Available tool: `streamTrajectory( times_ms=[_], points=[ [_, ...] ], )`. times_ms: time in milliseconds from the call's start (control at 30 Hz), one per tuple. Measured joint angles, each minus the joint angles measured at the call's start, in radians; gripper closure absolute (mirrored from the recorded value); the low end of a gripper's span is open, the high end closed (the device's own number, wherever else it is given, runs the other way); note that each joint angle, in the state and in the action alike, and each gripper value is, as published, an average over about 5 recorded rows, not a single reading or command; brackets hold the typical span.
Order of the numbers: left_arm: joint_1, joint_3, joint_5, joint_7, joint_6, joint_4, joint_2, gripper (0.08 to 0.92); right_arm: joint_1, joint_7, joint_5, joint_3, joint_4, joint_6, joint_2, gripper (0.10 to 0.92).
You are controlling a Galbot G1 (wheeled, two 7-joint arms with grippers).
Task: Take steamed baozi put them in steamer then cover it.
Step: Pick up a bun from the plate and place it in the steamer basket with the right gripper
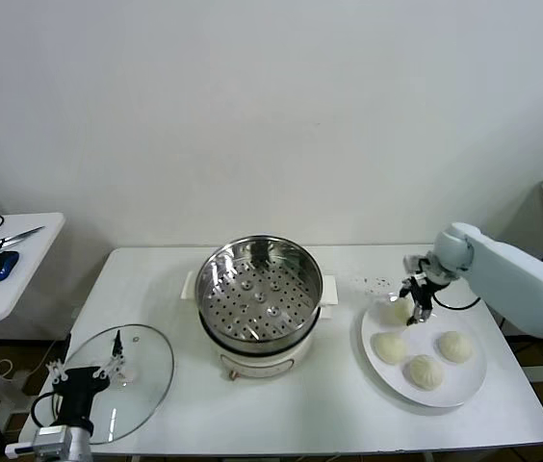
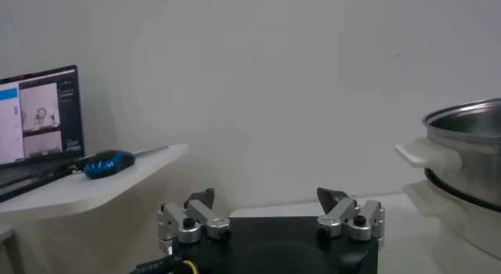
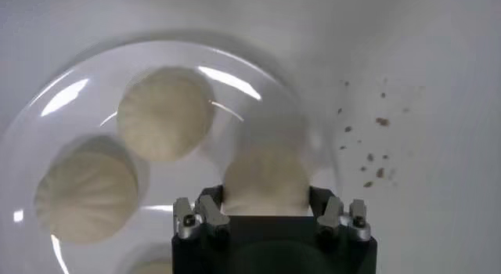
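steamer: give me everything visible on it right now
The steamer is a round, shiny steel pot on a white base, with white side handles and a perforated inner tray. It stands upright near the middle of the white table, uncovered, with no buns in it. Its glass lid lies flat on the table off to the robot's left. Nothing touches the steamer except the table; both grippers are away from it.

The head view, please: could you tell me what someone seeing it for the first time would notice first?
Probably the shiny steamer in the middle of the white table, uncovered, its perforated tray bare. Next, the right gripper down at the white plate on the robot's right, its fingers either side of the baozi nearest the steamer, with three more beside it. The glass lid lies flat at the table's left front corner, with the left gripper open over it.
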Motion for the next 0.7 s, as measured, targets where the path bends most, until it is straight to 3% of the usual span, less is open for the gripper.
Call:
streamTrajectory(
  times_ms=[433, 700],
  points=[
    [0.011, 0.01, -0.005, -0.005, 0.011, -0.007, 0.001, 0.177, 0.375, -0.05, 0.026, -0.233, 0.064, 0.233, 0.167, 0.321],
    [0.012, 0.023, -0.005, -0.008, 0.016, -0.008, 0.0, 0.177, 0.44, -0.052, -0.07, -0.248, 0.099, 0.379, 0.338, 0.321]
  ],
)
